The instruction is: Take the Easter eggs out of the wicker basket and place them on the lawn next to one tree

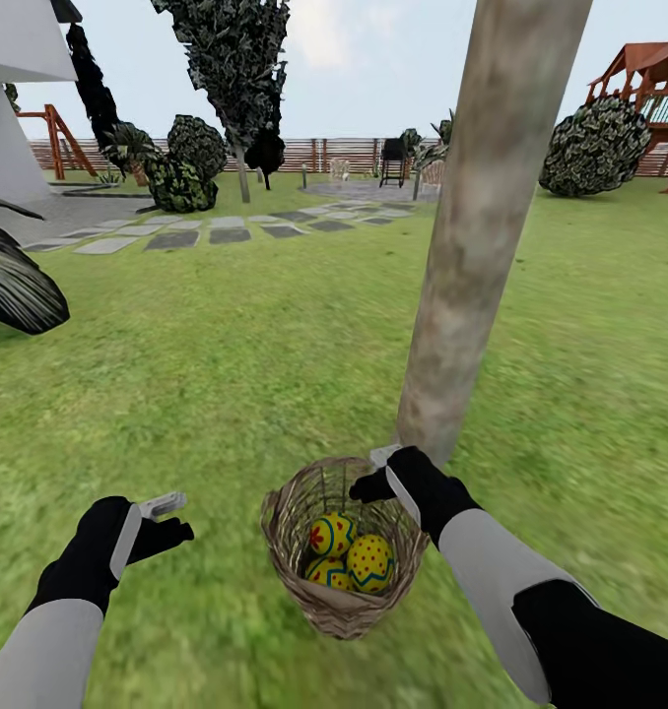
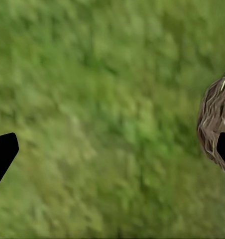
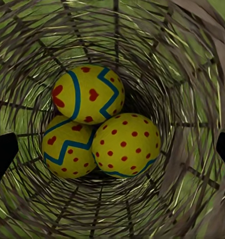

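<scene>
Right wrist view looks down into the basket (image 3: pixel 192 74) at three eggs (image 3: pixel 90 94) – head view places it on the lawn (image 1: pixel 226 374) beside the tree (image 1: pixel 472 246), right gripper (image 1: pixel 388 473) at its rim, left gripper (image 1: pixel 167 517) hovering apart, both jaws open.

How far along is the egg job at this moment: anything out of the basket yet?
Nothing is out yet: all three Easter eggs lie inside the wicker basket, which stands on the lawn right by the tree. In hand: the right end effector is at the basket's rim, looking down on the eggs. The left end effector is open over grass. All three placements remain.
</scene>
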`<state>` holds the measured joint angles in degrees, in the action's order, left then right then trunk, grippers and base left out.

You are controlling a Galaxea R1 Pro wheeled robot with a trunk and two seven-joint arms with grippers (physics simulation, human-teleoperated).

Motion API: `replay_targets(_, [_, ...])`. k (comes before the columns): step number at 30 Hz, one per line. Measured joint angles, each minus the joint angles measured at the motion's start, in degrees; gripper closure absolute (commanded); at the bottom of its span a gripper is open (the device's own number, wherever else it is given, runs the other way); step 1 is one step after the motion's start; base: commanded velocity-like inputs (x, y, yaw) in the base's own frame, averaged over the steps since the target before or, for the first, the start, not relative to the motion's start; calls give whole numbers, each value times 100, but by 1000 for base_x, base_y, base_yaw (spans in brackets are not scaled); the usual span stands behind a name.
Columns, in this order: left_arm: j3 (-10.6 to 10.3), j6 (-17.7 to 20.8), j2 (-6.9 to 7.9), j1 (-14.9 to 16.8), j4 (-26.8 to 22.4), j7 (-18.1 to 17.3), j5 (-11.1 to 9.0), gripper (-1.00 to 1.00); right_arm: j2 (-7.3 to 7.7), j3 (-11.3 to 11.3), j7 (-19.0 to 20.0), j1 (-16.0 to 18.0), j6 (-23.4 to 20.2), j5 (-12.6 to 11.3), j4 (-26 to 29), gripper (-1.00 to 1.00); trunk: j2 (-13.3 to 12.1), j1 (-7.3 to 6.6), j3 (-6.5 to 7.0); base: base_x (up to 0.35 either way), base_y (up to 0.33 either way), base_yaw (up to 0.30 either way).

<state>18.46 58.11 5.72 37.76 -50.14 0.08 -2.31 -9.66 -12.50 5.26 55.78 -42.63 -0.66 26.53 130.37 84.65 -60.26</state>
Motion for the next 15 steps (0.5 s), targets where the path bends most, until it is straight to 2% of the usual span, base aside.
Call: replay_targets(15, [10,1,31,1,2,0,2,-100,-34,-49,-13,8,-43,1,-221,-100,602,330,-269,0,0,0])
